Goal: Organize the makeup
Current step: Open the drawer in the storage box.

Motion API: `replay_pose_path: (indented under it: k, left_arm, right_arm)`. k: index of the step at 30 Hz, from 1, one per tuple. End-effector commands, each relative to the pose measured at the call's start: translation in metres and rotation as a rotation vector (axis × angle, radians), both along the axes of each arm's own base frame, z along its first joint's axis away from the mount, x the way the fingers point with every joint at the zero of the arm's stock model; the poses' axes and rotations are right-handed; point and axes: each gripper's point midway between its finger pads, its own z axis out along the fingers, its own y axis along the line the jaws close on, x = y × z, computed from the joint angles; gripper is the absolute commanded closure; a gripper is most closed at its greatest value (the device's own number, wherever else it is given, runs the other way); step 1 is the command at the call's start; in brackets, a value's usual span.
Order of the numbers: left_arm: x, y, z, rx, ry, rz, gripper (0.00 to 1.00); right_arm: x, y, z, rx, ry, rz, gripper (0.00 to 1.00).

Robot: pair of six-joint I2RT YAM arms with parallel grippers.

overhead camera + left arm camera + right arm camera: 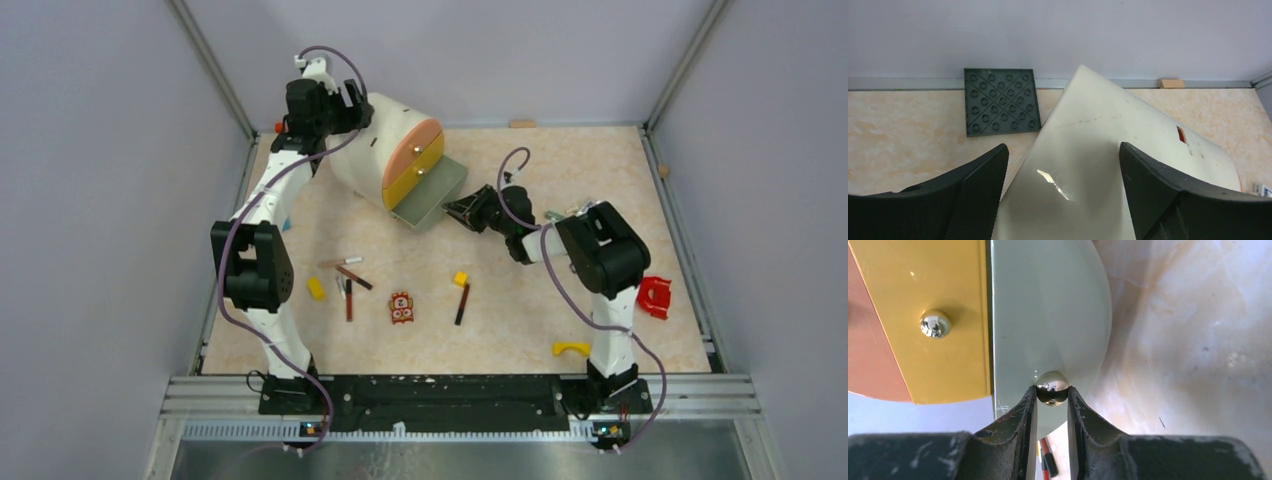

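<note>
While the right gripper (1052,390) stands clamped on the shiny round knob (1052,384) of the grey-green drawer (432,195), both fingertips press that ball from either side. That drawer juts well out of the white cabinet (362,150), past the yellow drawer (414,170) and the peach drawer (410,143) stacked above it, both of which sit flush.

At the back of the cabinet the left gripper (1063,147) has its fingers (980,190) spread wide, both near the top of the rounded white shell. Whether they press on it or merely stand close to it, I cannot tell. Beyond them a dark green studded plate (1000,101) lies flat against the rear wall.

None of the makeup is in a drawer: a loose cluster of makeup sticks (347,283) lies on the table (600,160) in front of the cabinet, well apart from it. One dark stick (462,303) lies alone further right, its upper end just beside a yellow block (460,279). A second yellow block (316,288) rests left of the cluster, and the toy figure (402,307) lies between the cluster and the lone stick
</note>
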Motion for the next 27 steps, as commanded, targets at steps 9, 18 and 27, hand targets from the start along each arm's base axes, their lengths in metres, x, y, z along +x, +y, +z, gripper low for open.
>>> replay_pose_path:
  k: [9,18,27]
  left_arm:
    - [-0.014,-0.003,-0.025,0.028,0.099,-0.015,0.14]
    - [-0.015,-0.002,-0.025,0.03,0.1,-0.013,0.14]
    - [-0.015,-0.001,-0.023,0.035,0.095,-0.007,0.14]
  right_arm:
    - [-0.014,-0.026,0.03,-0.039,-0.088,-0.023,0.9]
    - [-0.022,-0.041,0.025,-0.063,-0.073,-0.052,0.91]
    - [-0.029,-0.049,0.016,-0.074,-0.041,-0.077,0.9]
